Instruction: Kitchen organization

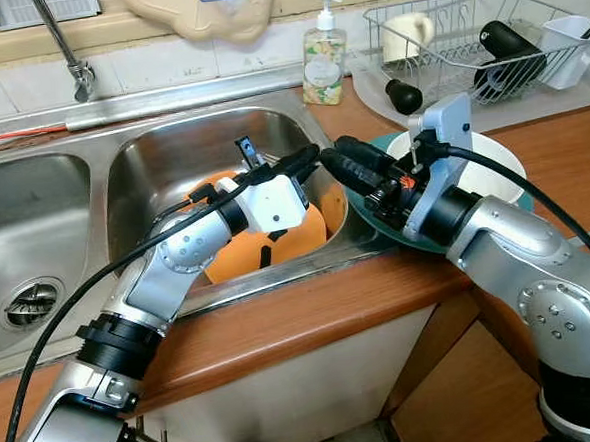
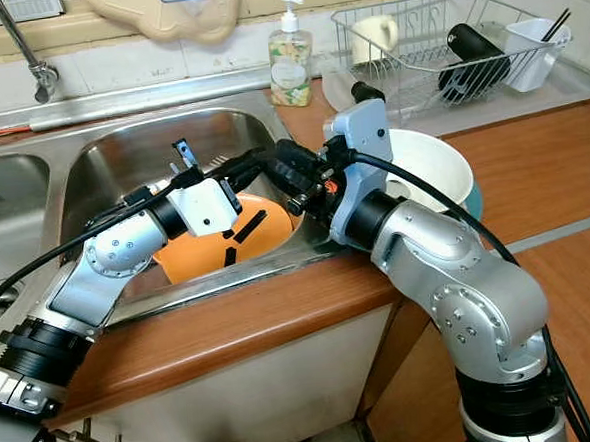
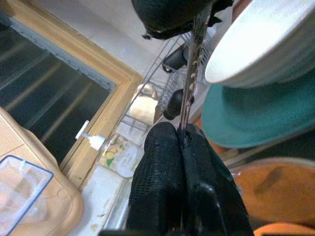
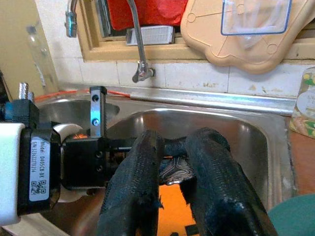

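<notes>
meeting over the right sink basin (image 1: 152,180), the left gripper (image 1: 306,160) pinches a thin metal utensil (image 3: 189,83) whose far end the right gripper (image 1: 333,161) clamps, above orange plates (image 1: 276,244) beside a white bowl (image 1: 492,164).

2 sink basins (image 1: 161,164), side by side. 1 orange plate (image 1: 276,244) in basin nearer soap. 1 soap bottle (image 1: 324,54) behind sink. 1 dish rack (image 1: 465,45) right of sink; in it 1 cream mug (image 1: 407,34), 1 white caddy (image 1: 568,49). 1 white bowl (image 2: 427,168) on 1 teal plate (image 3: 246,115), right of sink.
</notes>
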Tool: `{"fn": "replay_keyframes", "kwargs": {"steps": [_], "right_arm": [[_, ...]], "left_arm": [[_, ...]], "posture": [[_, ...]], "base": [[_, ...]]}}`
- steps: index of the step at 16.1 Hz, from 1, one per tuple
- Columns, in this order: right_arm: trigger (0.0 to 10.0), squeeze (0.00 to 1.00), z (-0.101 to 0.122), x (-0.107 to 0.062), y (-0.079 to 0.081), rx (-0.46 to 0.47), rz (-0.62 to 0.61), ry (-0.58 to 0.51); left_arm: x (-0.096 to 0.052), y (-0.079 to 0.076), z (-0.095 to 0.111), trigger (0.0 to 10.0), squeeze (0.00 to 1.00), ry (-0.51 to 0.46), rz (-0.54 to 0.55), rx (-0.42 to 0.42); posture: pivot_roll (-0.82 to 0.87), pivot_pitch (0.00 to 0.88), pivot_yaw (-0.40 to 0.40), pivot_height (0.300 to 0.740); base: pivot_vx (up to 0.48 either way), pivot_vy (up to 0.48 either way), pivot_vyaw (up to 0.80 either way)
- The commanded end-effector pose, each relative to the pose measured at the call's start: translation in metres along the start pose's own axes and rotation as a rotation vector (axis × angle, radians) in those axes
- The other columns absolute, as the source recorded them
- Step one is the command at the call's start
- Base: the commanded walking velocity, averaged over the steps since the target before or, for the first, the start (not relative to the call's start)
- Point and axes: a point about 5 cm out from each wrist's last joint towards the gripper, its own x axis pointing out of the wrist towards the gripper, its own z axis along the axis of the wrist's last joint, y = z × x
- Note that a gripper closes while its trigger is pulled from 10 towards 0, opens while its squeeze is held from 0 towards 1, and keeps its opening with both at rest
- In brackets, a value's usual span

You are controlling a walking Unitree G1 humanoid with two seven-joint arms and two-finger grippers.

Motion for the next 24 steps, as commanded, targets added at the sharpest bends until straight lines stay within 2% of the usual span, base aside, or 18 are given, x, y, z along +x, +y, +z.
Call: {"fn": "replay_keyframes", "kwargs": {"steps": [1, 2, 4, 5, 6, 8, 9, 10, 11, 13, 14, 15, 16, 17, 19, 20, 22, 24], "right_arm": [[10.0, 0.82, 0.001, -0.004, 0.001, -0.061, -0.023, 0.002], [10.0, 0.0, -0.002, -0.005, -0.001, -0.082, -0.037, 0.025], [10.0, 0.0, -0.012, -0.009, -0.005, -0.126, -0.052, 0.096], [10.0, 0.0, -0.013, -0.01, -0.005, -0.132, -0.051, 0.106], [10.0, 0.0, -0.015, -0.011, -0.003, -0.152, -0.035, 0.123], [10.0, 0.0, -0.016, -0.013, 0.001, -0.164, -0.003, 0.13], [10.0, 0.0, -0.016, -0.013, 0.002, -0.167, 0.004, 0.13], [10.0, 0.0, -0.016, -0.013, 0.002, -0.168, 0.006, 0.129], [10.0, 0.0, -0.015, -0.014, 0.003, -0.173, 0.014, 0.128], [10.0, 0.0, -0.015, -0.014, 0.002, -0.179, 0.011, 0.127], [10.0, 0.0, -0.014, -0.014, 0.002, -0.179, 0.007, 0.126], [10.0, 0.0, -0.013, -0.015, 0.0, -0.169, -0.013, 0.115], [10.0, 0.9, -0.007, -0.014, -0.007, -0.16, -0.092, 0.061], [10.0, 1.0, -0.005, -0.014, -0.01, -0.162, -0.127, 0.045], [10.0, 1.0, 0.001, -0.018, -0.02, -0.127, -0.194, -0.001], [10.0, 1.0, 0.004, -0.021, -0.025, -0.144, -0.246, -0.025], [10.0, 1.0, 0.009, -0.026, -0.033, -0.146, -0.338, -0.062], [10.0, 1.0, 0.012, -0.031, -0.038, -0.147, -0.408, -0.092]], "left_arm": [[-0.009, 0.015, -0.019, 0.0, 0.0, 0.112, 0.057, -0.001], [-0.01, 0.016, -0.023, 0.0, 0.0, 0.142, 0.066, -0.001], [-0.017, 0.014, -0.044, 0.0, 0.0, 0.278, 0.037, -0.015], [-0.018, 0.012, -0.049, 0.0, 0.0, 0.31, 0.013, -0.024], [-0.023, 0.005, -0.062, 0.0, 0.0, 0.402, -0.052, -0.062], [-0.031, -0.01, -0.079, 0.0, 0.0, 0.527, -0.183, -0.116], [-0.035, -0.017, -0.085, 0.6, 0.0, 0.575, -0.242, -0.134], [-0.036, -0.019, -0.088, 2.2, 0.0, 0.596, -0.265, -0.14], [-0.041, -0.025, -0.095, 10.0, 0.0, 0.661, -0.301, -0.169], [-0.043, -0.029, -0.098, 10.0, 0.0, 0.694, -0.319, -0.255], [-0.043, -0.031, -0.097, 10.0, 0.71, 0.691, -0.345, -0.265], [-0.043, -0.034, -0.096, 10.0, 1.0, 0.679, -0.364, -0.297], [-0.043, -0.036, -0.095, 10.0, 1.0, 0.677, -0.363, -0.315], [-0.043, -0.036, -0.096, 10.0, 1.0, 0.677, -0.358, -0.318], [-0.042, -0.034, -0.095, 10.0, 1.0, 0.664, -0.323, -0.35], [-0.041, -0.033, -0.093, 10.0, 1.0, 0.635, -0.28, -0.398], [-0.038, -0.028, -0.087, 10.0, 1.0, 0.557, -0.193, -0.492], [-0.035, -0.019, -0.078, 10.0, 1.0, 0.461, -0.093, -0.552]], "posture": [[-0.13, 0.0, 0.039, 0.74], [-0.13, 0.0, 0.04, 0.74], [-0.14, 0.0, 0.041, 0.74], [-0.14, 0.0, 0.042, 0.74], [-0.14, 0.0, 0.043, 0.74], [-0.14, 0.0, 0.046, 0.74], [-0.14, 0.0, 0.048, 0.74], [-0.14, 0.0, 0.048, 0.74], [-0.15, 0.0, 0.049, 0.74], [-0.15, 0.0, 0.05, 0.74], [-0.15, 0.0, 0.05, 0.74], [-0.15, 0.0, 0.05, 0.74], [-0.15, 0.0, 0.05, 0.74], [-0.15, 0.0, 0.05, 0.74], [-0.15, 0.0, 0.049, 0.74], [-0.15, 0.0, 0.049, 0.74], [-0.16, 0.0, 0.049, 0.74], [-0.16, 0.0, 0.048, 0.74]], "base": [[0.0, 0.0, 0.0], [0.0, 0.0, 0.0], [0.0, 0.0, 0.0], [0.0, 0.0, 0.0], [0.0, 0.0, 0.0], [0.0, 0.0, 0.0], [0.0, 0.0, 0.0], [0.0, 0.0, 0.0], [0.0, 0.0, 0.0], [0.0, 0.0, 0.0], [0.0, 0.0, 0.0], [0.0, 0.0, 0.0], [0.0, 0.0, 0.0], [0.0, 0.0, 0.0], [0.0, 0.0, 0.0], [0.0, 0.0, 0.0], [0.0, 0.0, 0.0], [0.0, 0.0, 0.0]]}}
